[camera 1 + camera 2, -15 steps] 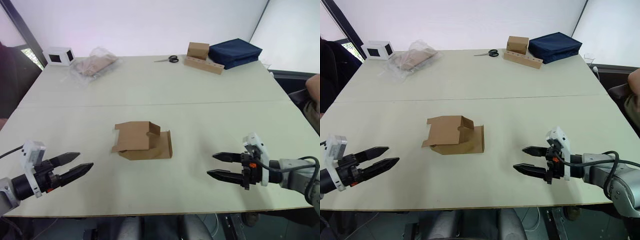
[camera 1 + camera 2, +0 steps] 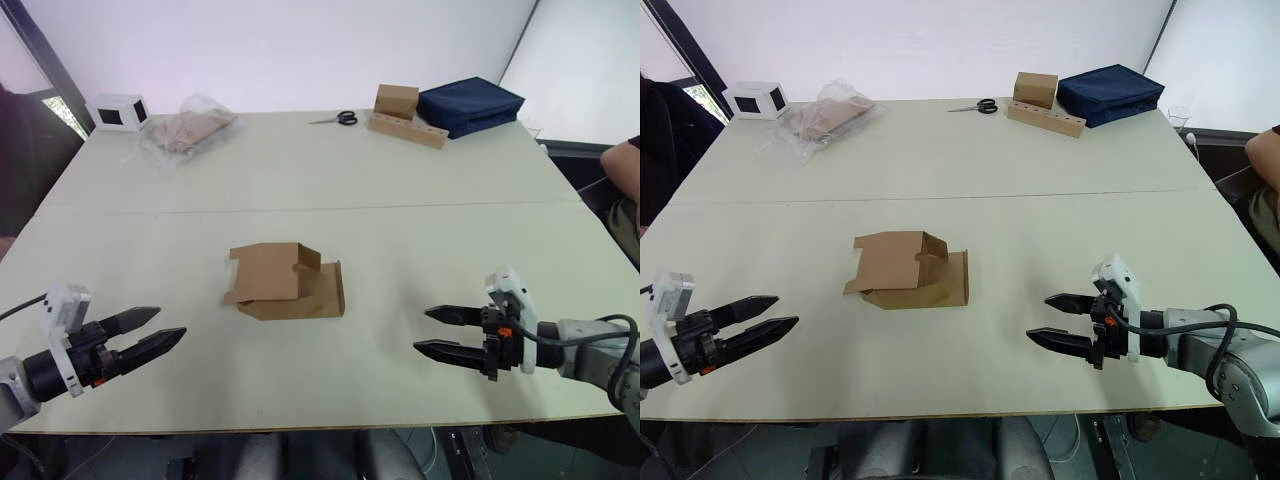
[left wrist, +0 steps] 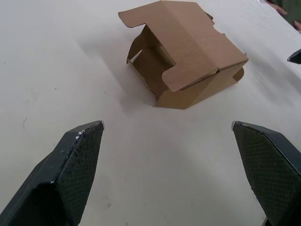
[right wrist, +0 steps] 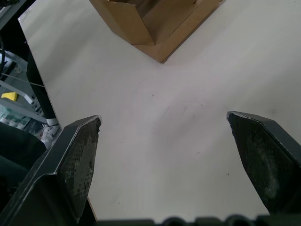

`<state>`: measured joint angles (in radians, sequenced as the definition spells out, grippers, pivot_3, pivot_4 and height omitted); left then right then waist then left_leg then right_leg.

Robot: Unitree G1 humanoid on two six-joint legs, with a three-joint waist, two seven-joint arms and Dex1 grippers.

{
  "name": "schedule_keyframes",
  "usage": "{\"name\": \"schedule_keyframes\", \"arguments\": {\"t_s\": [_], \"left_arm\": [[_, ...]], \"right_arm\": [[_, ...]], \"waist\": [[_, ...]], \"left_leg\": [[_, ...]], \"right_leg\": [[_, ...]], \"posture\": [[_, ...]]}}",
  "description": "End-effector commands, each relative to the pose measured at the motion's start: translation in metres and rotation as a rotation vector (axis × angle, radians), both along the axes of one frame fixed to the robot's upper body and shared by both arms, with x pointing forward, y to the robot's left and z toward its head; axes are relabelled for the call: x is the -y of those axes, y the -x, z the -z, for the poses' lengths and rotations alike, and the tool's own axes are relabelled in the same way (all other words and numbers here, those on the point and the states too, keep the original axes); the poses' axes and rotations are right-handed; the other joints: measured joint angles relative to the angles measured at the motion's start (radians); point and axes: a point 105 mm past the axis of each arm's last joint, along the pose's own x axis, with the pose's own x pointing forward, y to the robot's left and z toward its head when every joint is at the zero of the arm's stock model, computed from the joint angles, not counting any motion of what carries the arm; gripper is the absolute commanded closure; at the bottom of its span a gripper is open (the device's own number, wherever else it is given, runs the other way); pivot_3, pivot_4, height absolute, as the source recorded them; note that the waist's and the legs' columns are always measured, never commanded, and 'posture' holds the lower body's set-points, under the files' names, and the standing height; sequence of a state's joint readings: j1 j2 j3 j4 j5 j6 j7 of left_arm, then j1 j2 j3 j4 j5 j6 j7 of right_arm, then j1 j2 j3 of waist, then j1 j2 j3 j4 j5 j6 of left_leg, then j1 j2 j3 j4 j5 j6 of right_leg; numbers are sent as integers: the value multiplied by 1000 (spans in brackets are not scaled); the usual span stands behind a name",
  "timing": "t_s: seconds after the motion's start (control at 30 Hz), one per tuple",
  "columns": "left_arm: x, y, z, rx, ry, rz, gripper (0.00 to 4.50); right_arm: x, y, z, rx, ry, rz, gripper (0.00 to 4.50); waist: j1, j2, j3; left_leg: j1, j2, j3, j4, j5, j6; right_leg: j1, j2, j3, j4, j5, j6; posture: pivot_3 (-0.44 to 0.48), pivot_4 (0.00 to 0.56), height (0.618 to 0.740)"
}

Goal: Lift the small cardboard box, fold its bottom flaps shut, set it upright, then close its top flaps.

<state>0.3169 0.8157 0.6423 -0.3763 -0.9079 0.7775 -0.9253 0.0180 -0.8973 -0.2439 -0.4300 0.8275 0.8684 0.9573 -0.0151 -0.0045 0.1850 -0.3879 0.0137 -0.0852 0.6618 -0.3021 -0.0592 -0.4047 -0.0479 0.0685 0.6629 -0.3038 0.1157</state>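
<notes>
Both grippers hover low over the near edge of the table (image 2: 420, 170) in the left eye view, each with its two black fingers spread and nothing between them: the left gripper (image 2: 150, 334) at about 8 o'clock, the right gripper (image 2: 440, 332) at about 4 o'clock. Between them, well apart from each, the small cardboard box (image 2: 285, 281) lies on its side near the table's middle, flaps loose. Far away at 12 to 1 o'clock sit scissors (image 2: 340, 118), a brown box on a cardboard strip (image 2: 397, 101) and a navy pouch (image 2: 468, 104); at 10 to 11 o'clock, a white cube box (image 2: 118, 110) and a plastic bag (image 2: 188, 125).

From the left wrist view, the box's open end faces this arm, showing a hollow interior and a curved tuck flap, which the head views do not reveal.

From the right wrist view, just a corner of the box appears, beyond the wide-parted fingers.

Judging risk: the box looks light and partly collapsed, so a one-sided push would likely slide or flatten it rather than lift it, and a finger could snag a loose flap.
</notes>
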Motion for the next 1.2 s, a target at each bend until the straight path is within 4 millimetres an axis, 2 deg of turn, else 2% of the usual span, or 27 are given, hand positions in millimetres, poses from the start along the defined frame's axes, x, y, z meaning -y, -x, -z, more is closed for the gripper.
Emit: {"name": "schedule_keyframes", "arguments": {"t_s": [0.03, 0.63, 0.77, 0.97, 1.2], "left_arm": [[-1, 0, -9, 29, 28, 10, 28], [-6, -15, -12, 83, -41, -11, 28], [-18, -24, -13, 36, -102, -59, 28], [1, -37, -37, -163, 91, 119, 28], [24, -64, -29, -411, 289, 238, 28]], "right_arm": [[-6, -2, -12, 67, -18, -21, 0], [-1, -11, -13, 110, 9, 17, 0], [2, -12, -20, 142, 27, 18, 0], [-25, -8, -35, 231, 38, -79, 0], [-57, 0, -29, 296, 82, -153, 0]], "waist": [[-1, 0, 0], [0, 0, 0], [0, 0, 0], [0, 0, 0], [-6, 0, 0]], "left_leg": [[0, 0, 0, 0, 0, 0], [0, 0, 0, 0, 0, 0], [0, 0, 0, 0, 0, 0], [0, 0, 0, 1, 0, 0], [0, 0, -1, 0, 0, 0]], "right_leg": [[0, 0, 0, 0, 0, 0], [0, 0, 0, 0, 0, 0], [0, 0, 0, 0, 0, 0], [0, 0, 0, 1, 0, 0], [-2, 1, 0, 2, 0, 0]], "posture": [[0, 150, 740], [0, 150, 740], [0, 150, 740], [0, 150, 740], [0, 150, 740]]}}
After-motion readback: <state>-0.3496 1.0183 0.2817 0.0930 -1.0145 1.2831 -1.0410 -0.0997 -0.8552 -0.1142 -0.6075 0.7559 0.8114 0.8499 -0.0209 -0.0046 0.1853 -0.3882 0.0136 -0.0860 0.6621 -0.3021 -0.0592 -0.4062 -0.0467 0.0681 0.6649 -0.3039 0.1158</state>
